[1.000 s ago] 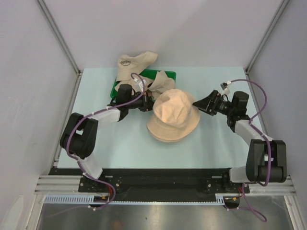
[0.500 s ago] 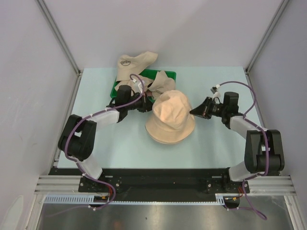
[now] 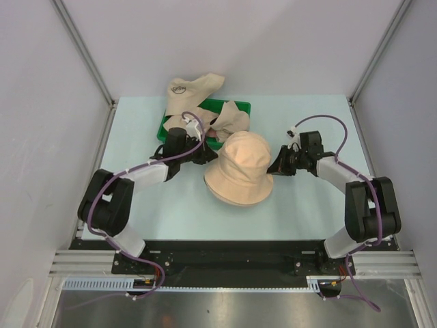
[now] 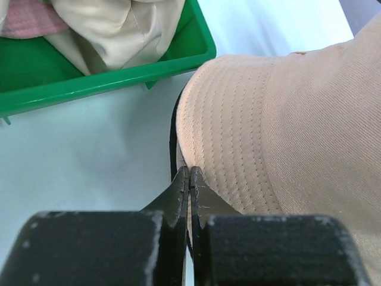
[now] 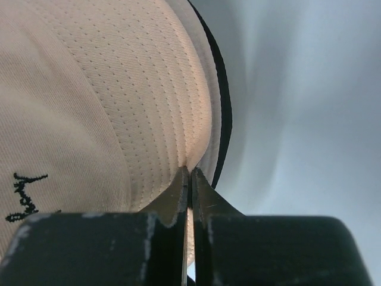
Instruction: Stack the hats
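Closing in since a second ago, the right gripper [image 3: 275, 167] is now pinching the right brim of the round beige fabric bucket hat [image 3: 240, 174], which is sitting crown-up mid-table, shifted slightly leftward. At left, the green plastic tray [image 3: 162, 128] is holding one floppy tan hat [image 3: 229, 117], with another crumpled tan hat [image 3: 191, 87] lying behind it. The left gripper [image 3: 207, 154] is clamping the left brim, jaws together on cloth. Stacking is seemingly under way: this hat is resting on another. Wrist views are showing brim stitching, black edging and black script, unseen overhead.
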